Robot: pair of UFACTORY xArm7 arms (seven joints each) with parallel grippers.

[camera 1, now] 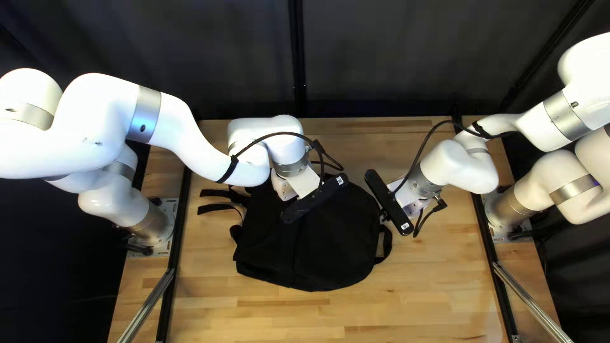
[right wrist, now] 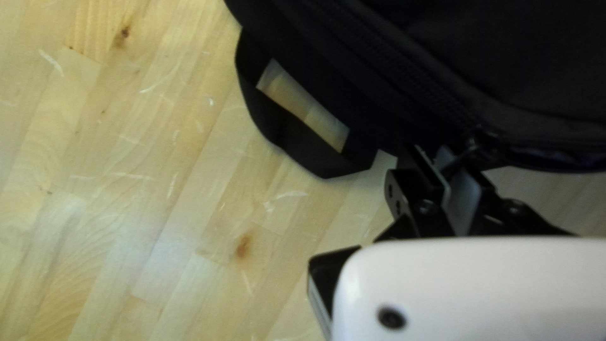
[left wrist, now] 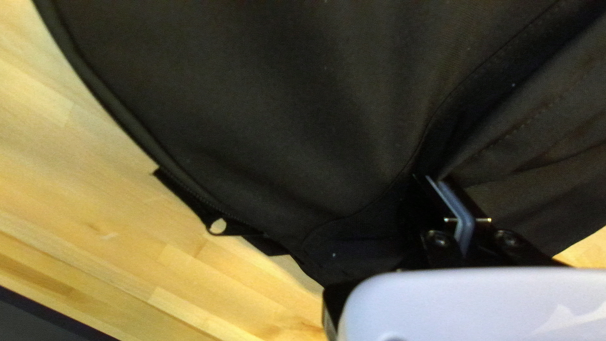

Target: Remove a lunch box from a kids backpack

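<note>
- The black backpack [camera 1: 330, 254] lies on the worktop [camera 1: 432, 292], nearer its far edge than its right edge; two loose straps [camera 1: 218, 193] trail off it toward the worktop's left edge.
- At its side toward the worktop's right edge, a cloth loop [right wrist: 297, 142] lies flat, just beside my right gripper [camera 1: 414, 206].
- The lunch box is hidden from me: black cloth covers most of the backpack, and I can't tell whether the dark purple strip [right wrist: 558, 159] under the zip is lining or box.
- My own left wrist and black camera bar [camera 1: 314, 198] block the top left view of the backpack's far part.
- A black cable [camera 1: 422, 149] arcs over my right wrist.
- My left arm reaches in over the worktop's left edge, then bends down above the backpack. My left gripper [left wrist: 432, 177] is pinching the backpack's cloth at a fold, creases running out from the tips.
- My right arm comes in across the worktop's right edge near the far right corner, its wrist bent down at the backpack's side. My right gripper [right wrist: 432, 151] is pinching the zip pull [right wrist: 466, 155].
</note>
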